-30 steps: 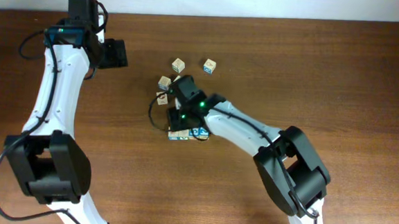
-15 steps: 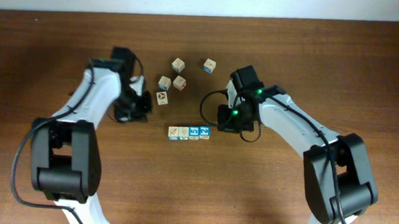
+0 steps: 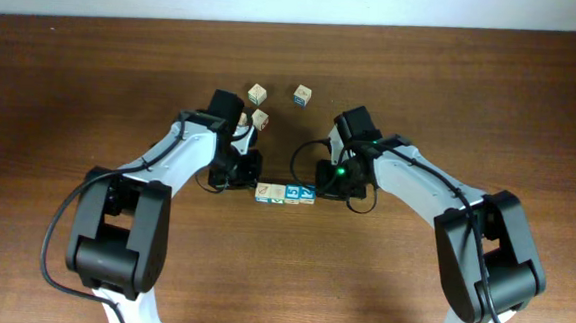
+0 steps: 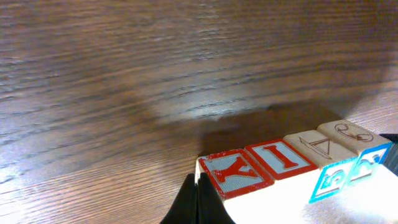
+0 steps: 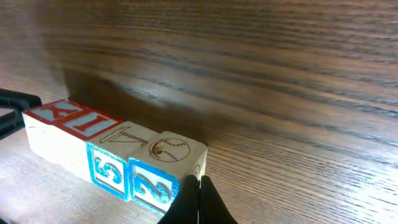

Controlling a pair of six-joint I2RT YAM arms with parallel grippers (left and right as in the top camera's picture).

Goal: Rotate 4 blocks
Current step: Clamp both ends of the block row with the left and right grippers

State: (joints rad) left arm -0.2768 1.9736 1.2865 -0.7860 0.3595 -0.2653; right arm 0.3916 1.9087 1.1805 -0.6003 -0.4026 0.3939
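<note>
The four blocks (image 3: 286, 193) sit in a row on the table (image 3: 453, 91). The left claw (image 4: 196, 200) is closed up tight at one end. The right claw (image 5: 198, 200) is closed up tight at the other end.

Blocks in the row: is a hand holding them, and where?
Neither grips one; the shut left hand and right hand touch the row at opposite ends.

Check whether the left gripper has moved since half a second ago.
Yes. Overhead, the left gripper has moved rightward to the left end of the row of blocks, nearer the top-right loose cube, which stayed put.
</note>
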